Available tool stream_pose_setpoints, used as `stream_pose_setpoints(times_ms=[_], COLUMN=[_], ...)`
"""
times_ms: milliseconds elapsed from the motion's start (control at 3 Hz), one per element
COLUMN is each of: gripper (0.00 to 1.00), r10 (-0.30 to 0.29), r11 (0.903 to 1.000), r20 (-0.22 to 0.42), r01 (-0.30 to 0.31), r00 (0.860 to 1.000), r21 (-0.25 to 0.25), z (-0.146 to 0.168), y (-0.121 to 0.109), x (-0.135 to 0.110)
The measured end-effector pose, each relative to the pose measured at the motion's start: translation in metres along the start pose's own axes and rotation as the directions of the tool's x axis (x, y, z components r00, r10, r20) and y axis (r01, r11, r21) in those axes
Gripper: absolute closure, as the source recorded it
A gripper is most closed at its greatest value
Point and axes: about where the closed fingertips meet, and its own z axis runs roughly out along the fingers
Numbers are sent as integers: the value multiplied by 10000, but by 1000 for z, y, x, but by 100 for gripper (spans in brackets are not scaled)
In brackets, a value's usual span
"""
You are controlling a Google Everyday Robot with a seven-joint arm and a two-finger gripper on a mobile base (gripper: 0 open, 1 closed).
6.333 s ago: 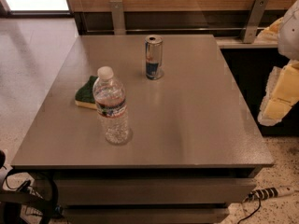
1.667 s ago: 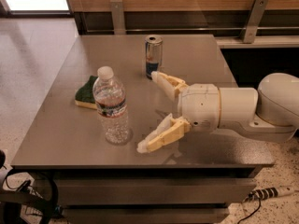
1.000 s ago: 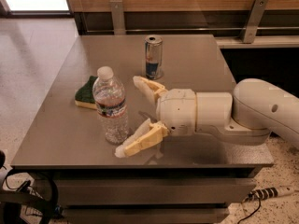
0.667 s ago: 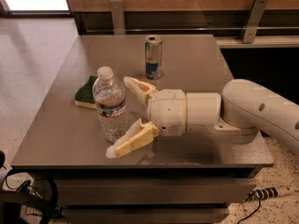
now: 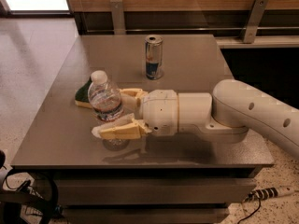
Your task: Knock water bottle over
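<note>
The water bottle [image 5: 104, 98], clear ribbed plastic with a white cap and a label band, stands on the grey table [image 5: 196, 69] near its left front, leaning slightly to the left. My gripper [image 5: 112, 112] reaches in from the right with its cream fingers [image 5: 119, 130] spread, one in front of the bottle and one behind it. The bottle sits between the fingers and touches the gripper. The white arm stretches across the table's front right.
A slim silver-and-blue drink can [image 5: 153, 57] stands upright at the table's back middle. A green and yellow sponge [image 5: 83, 96] lies just behind and left of the bottle. The table's front edge is close to the bottle.
My gripper has moved left across the table until its open fingers straddle the bottle. The bottle now leans slightly left; the can and sponge have not moved.
</note>
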Motion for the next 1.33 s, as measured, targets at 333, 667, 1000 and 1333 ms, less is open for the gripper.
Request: stream_pose_setpoints(times_ms=[333, 667, 1000, 1333], gripper=[70, 92, 100, 100], r10=[-34, -52, -71, -71], r11=[10000, 10000, 9999, 9999], r20=[-7, -11, -15, -15], r01=[34, 52, 71, 71], r00=[10000, 10000, 10000, 10000], r21=[-55, -84, -115, -115], z=[3, 4, 5, 5], y=[2, 3, 4, 4], x=[-2, -3, -3, -3])
